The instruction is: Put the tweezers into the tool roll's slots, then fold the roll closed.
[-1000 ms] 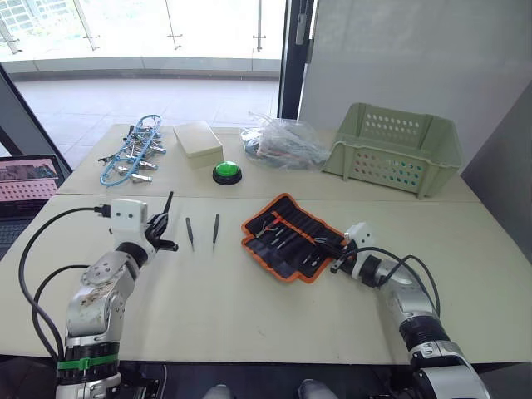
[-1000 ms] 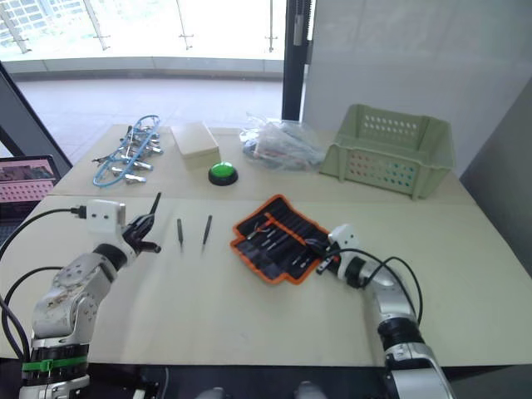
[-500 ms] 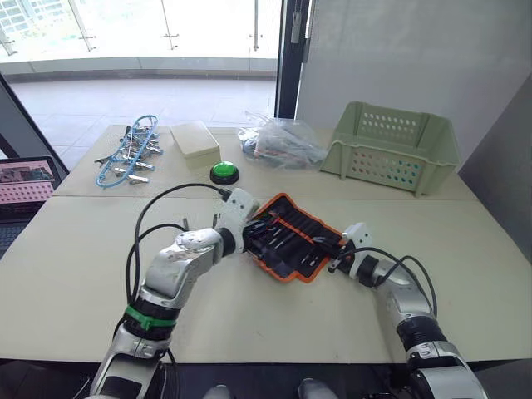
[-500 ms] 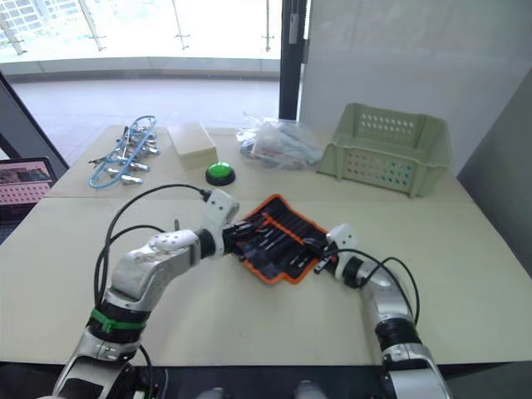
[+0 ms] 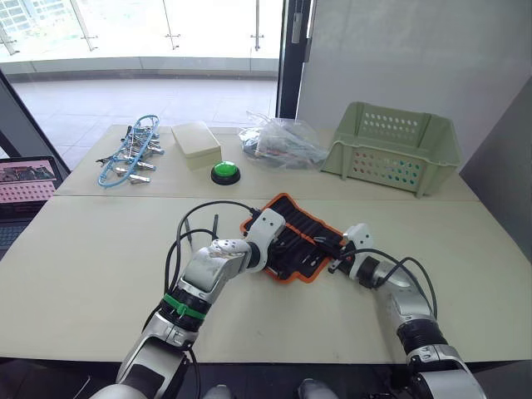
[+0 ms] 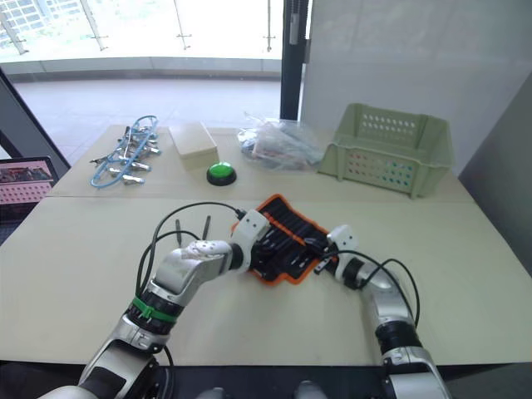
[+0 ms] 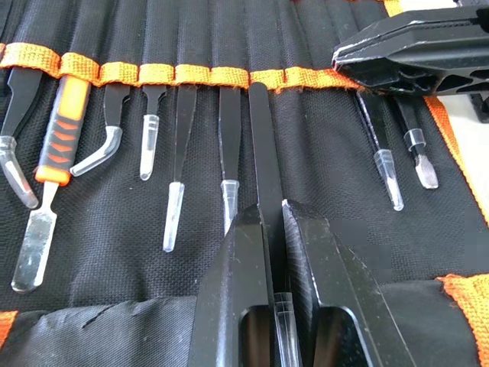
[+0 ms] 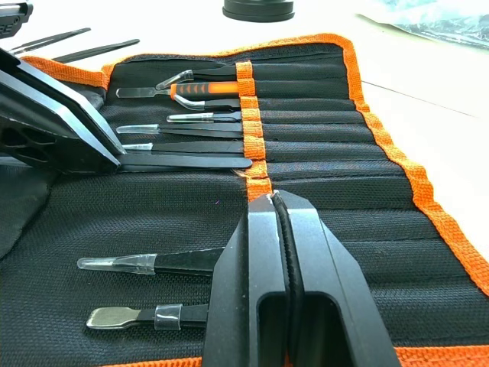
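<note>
The roll (image 5: 298,237) lay open on the near table (image 5: 100,274), below the green button (image 5: 226,172). The left gripper (image 7: 273,229) was over the roll, its fingers clamped on one black tweezer (image 7: 260,145) whose blunt end sat at the orange band, at the mouth of a slot (image 7: 258,38). The right gripper (image 8: 276,222) rested on the roll's right part, fingers pressed together on the orange band (image 8: 258,186). Several tools already sat in slots. Two tweezers (image 6: 193,226) lay loose on the table left of the roll.
</note>
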